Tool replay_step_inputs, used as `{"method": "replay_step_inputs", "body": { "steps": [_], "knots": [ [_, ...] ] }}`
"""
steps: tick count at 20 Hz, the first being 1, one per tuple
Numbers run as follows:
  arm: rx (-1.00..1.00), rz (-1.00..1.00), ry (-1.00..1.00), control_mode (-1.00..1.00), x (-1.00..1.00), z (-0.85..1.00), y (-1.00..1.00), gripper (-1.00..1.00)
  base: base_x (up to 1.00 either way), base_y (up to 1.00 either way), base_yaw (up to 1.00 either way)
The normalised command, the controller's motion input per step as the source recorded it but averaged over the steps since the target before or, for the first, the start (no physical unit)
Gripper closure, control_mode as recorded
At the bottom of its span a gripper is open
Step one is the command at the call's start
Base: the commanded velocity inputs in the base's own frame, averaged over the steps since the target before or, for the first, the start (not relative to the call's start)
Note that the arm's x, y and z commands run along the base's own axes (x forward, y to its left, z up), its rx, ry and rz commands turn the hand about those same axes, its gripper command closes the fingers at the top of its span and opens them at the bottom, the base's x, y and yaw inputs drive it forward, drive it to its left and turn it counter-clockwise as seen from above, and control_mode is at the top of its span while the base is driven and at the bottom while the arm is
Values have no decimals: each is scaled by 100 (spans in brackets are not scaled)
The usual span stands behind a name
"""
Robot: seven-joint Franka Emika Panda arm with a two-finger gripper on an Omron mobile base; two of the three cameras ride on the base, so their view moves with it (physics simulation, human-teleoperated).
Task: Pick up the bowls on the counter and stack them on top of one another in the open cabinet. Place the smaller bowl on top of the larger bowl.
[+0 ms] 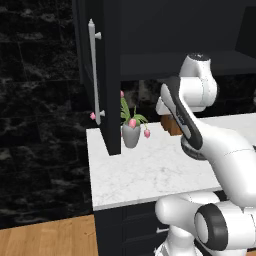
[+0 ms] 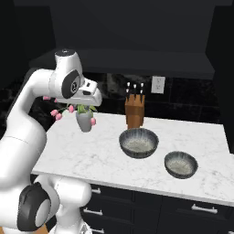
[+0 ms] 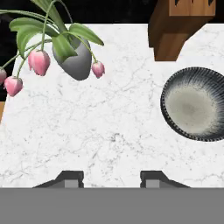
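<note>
two bowls (image 2: 139, 142) on counter (image 2: 91, 151) | gripper (image 3: 111, 179) parted, empty

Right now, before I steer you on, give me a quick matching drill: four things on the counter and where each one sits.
Things:
1. larger bowl
2. smaller bowl
3. flower vase
4. knife block

Places:
A. by the open cabinet door
B. nearest the counter's front edge
C. against the back wall, behind a bowl
D. mid-counter, just in front of the wooden block

Pairs: 1-D, 2-B, 3-A, 4-C
</note>
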Motion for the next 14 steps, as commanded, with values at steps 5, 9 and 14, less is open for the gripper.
{"method": "replay_step_inputs", "body": {
  "steps": [5, 9, 14],
  "knots": [
    [0, 1, 11, -100, 0, -23, -19, -100, 0, 0, 0],
    [-1, 20, 13, -100, -37, -74, -98, -100, 0, 0, 0],
    [-12, 16, 5, -100, -36, -96, -100, -100, 0, 0, 0]
  ]
}}
